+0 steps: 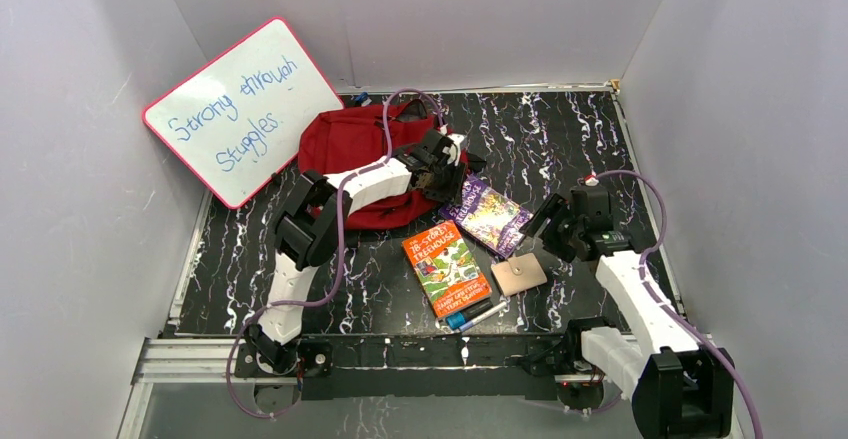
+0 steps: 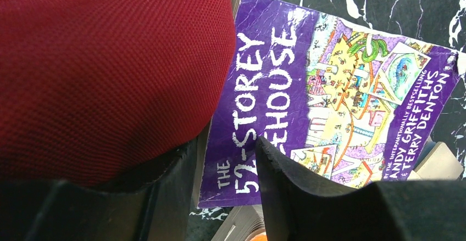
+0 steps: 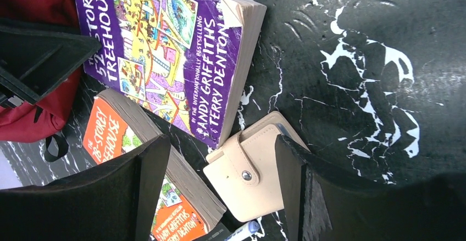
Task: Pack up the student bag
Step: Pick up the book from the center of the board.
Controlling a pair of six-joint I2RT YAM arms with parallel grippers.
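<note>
The student bag (image 1: 350,149), dark red with black straps, lies at the back left of the table; its fabric fills the upper left of the left wrist view (image 2: 104,71). My left gripper (image 1: 445,169) hovers at the bag's right edge, over the corner of a purple book (image 2: 329,87). It is open (image 2: 225,142), with red fabric against the outside of one finger (image 2: 165,191) and nothing between the jaws. My right gripper (image 1: 540,221) hangs open (image 3: 221,139) above a beige wallet (image 3: 253,175), apart from it.
An orange book (image 1: 446,267) lies in front of the purple book (image 1: 485,214), with the wallet (image 1: 518,275) to its right and a blue-capped marker (image 1: 470,316) near the front edge. A whiteboard (image 1: 240,109) leans on the left wall.
</note>
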